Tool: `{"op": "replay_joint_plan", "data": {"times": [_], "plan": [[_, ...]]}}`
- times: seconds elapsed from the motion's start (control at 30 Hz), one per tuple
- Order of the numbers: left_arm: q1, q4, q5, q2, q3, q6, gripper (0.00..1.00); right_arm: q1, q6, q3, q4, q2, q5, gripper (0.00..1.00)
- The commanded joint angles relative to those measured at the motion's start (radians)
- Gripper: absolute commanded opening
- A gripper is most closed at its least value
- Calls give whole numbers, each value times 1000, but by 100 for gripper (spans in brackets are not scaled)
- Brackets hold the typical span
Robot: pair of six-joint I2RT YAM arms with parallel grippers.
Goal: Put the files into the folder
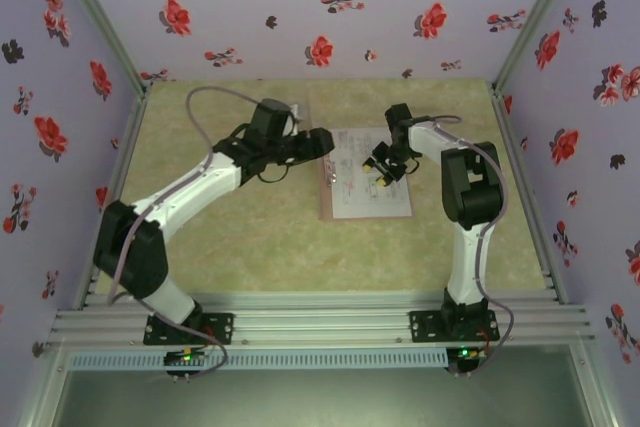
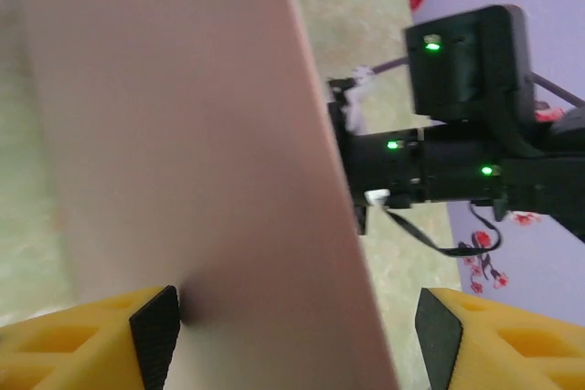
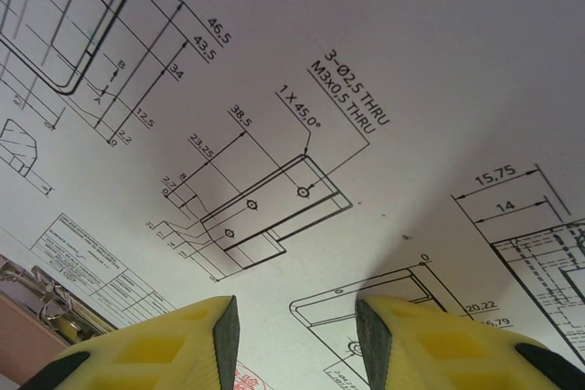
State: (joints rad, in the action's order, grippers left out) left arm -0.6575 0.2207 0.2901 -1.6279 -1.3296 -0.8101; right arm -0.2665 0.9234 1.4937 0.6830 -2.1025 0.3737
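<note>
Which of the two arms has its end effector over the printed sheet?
The right end effector: its yellow fingers are open above the drawings on the sheet. The left end effector is at the pink folder flap instead.

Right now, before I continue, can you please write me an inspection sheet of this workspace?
Surface: green-yellow mat, flat.
Job's things: folder lies open mid-table with a printed sheet on it. Its cover is raised between the left fingers. The metal clip is at the sheet's edge.
Clutter: nothing seen.
Hands: left hand is open, and the cover seems to touch one pad. Right hand is open, close over the sheet.
Cables: a grey cable loops off the left arm, and another runs along the right arm.
Surroundings: lilac walls with red flowers, metal rails at the near edge.
</note>
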Motion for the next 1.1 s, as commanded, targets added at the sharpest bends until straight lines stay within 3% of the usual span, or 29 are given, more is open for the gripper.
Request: {"op": "replay_joint_plan", "data": {"times": [0.0,0.2,0.4,0.53,0.7,0.8,0.83,0.87,0.9,1.07], "plan": [[-45,-54,35,-67,-96,-8,73,-21,-17,-28,55,-91,1,43],[-82,-68,46,-165,-157,1,74,1,10,0,46,-2,-12,45],[-92,-143,63,-237,-158,-22,73,89,98,-24,218,249,-306,50],[-114,-225,104,-311,-165,-65,72,179,95,-99,239,393,-406,50],[-152,-277,149,-441,-217,-101,75,194,21,-87,246,499,-479,53],[-167,-292,163,-517,-259,-116,85,194,-16,-87,251,534,-502,63],[-170,-284,164,-536,-277,-115,86,194,-30,-87,252,543,-506,74],[-169,-279,162,-551,-290,-118,88,194,-44,-87,252,553,-510,96],[-169,-282,159,-558,-296,-121,99,194,-55,-90,247,564,-511,99],[-155,-249,70,-476,-291,-99,99,194,-152,-94,218,624,-527,99]]}}
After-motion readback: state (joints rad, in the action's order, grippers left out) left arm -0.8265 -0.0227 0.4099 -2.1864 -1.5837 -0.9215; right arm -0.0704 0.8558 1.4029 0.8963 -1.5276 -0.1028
